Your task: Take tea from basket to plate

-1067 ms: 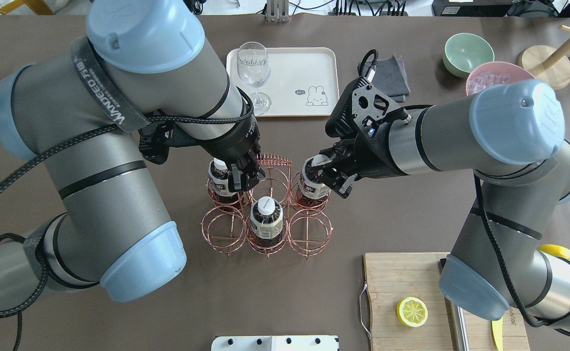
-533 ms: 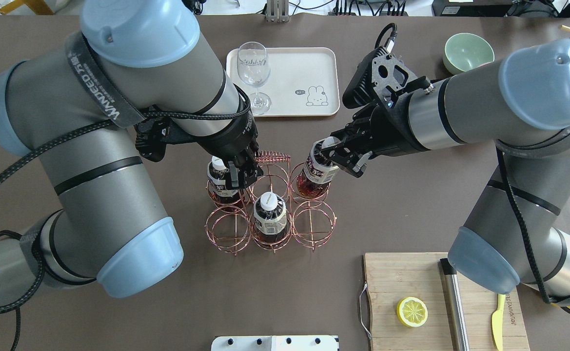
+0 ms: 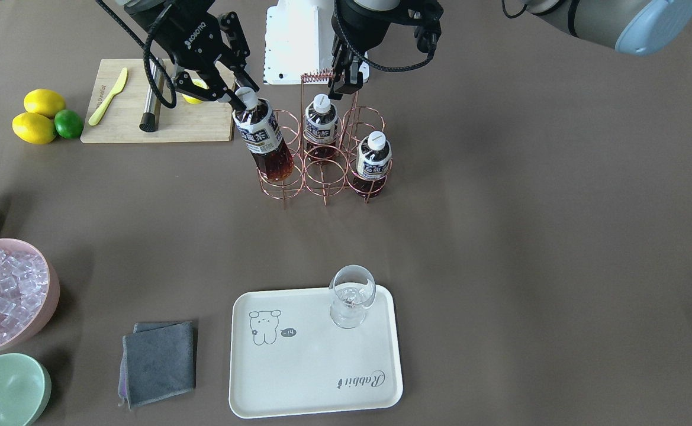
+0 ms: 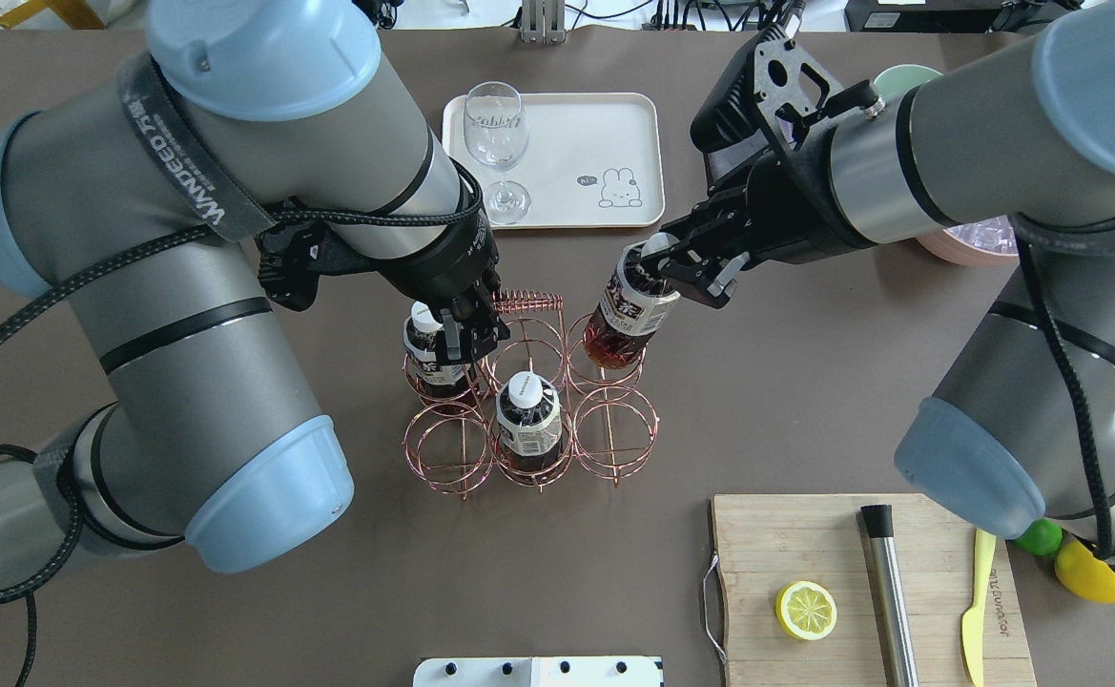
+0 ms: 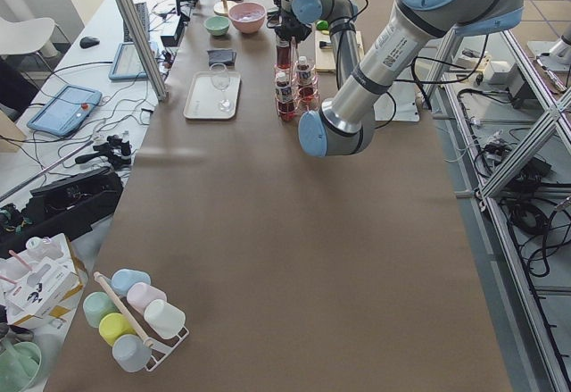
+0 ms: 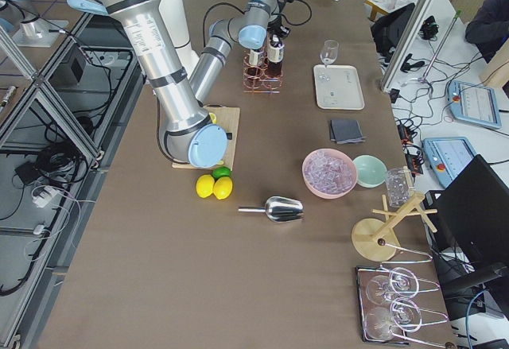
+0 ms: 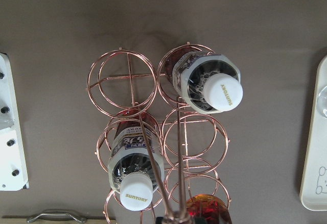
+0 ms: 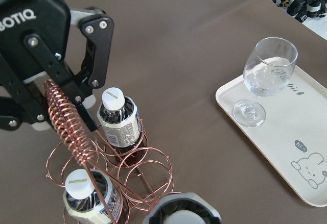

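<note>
Tea (image 4: 626, 310) tilted, its base just above the far right corner cell of the basket (image 4: 528, 305).
The right gripper (image 4: 662, 272) is clamped on its neck below the white cap. The plate (image 4: 576, 143) lies apart, toward the table's far edge. The left gripper (image 4: 469, 334) straddles the coiled handle's end; I cannot tell whether it is clamped.

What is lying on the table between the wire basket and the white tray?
Nothing: in the front-facing view, only bare brown table separates the basket from the tray; the glass stands on the tray itself.
</note>
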### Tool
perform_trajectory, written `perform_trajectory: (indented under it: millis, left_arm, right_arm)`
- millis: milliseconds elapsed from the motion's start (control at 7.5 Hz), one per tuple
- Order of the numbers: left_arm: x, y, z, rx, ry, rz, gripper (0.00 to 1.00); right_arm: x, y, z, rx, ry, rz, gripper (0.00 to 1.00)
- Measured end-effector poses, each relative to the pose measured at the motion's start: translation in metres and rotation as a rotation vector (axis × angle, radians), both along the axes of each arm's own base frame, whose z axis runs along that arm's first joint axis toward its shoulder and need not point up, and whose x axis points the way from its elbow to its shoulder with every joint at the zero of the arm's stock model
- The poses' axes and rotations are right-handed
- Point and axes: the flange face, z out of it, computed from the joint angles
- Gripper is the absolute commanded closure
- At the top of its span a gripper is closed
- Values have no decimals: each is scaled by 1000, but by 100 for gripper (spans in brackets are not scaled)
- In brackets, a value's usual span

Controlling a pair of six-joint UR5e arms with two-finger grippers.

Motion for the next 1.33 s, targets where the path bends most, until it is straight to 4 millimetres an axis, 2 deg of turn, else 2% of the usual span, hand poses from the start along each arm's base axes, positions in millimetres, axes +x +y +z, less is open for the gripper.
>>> perform_trajectory:
  millis: [400,667,800,1067,1333]
  left_arm:
    - [-2,-2,0,0,0,-4,100]
    - [-10,-7,1,-5,5,-9,100]
    - [-25,-13,5,-14,14,-14,100]
    - [-86,-40,21,-30,46,-40,100]
    - [-152,-68,39,-56,69,-80,100]
  right_arm:
    - [48,-35,3,-52,17,53,100]
    - [90,-80,21,-136,51,125,100]
    - [110,-106,33,-188,68,158,100]
    - [136,-156,47,-323,121,212,100]
    - [136,-200,42,-407,160,235,100]
